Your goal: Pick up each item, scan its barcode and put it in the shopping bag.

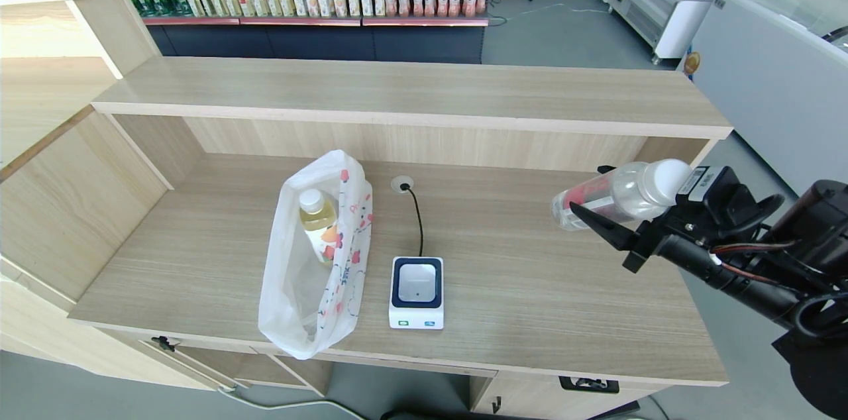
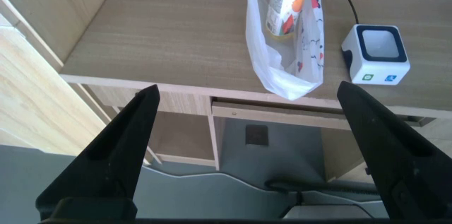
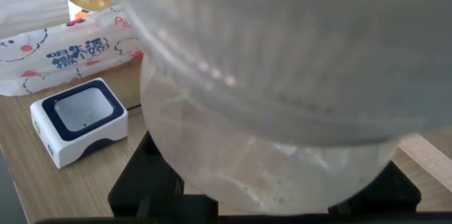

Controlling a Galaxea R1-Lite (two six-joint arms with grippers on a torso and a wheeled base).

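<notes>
My right gripper (image 1: 613,208) is shut on a clear bottle (image 1: 613,197) with a white cap and a pink label, held on its side above the right part of the counter. The same bottle (image 3: 282,75) looms close in the right wrist view. The white barcode scanner (image 1: 416,291) with a dark window sits near the counter's front edge, left of the held bottle; it is also visible as the scanner (image 3: 79,119) and the scanner (image 2: 376,54). A white printed shopping bag (image 1: 318,254) stands left of the scanner with a yellow drink bottle (image 1: 319,220) inside. My left gripper (image 2: 247,153) hangs open above and out in front of the counter's front edge.
A black cable (image 1: 417,218) runs from the scanner to a grommet (image 1: 401,183) at the back of the wooden counter (image 1: 530,287). A raised ledge (image 1: 411,92) borders the far side. Shelves of drinks (image 1: 311,1) and freezers (image 1: 762,42) stand beyond.
</notes>
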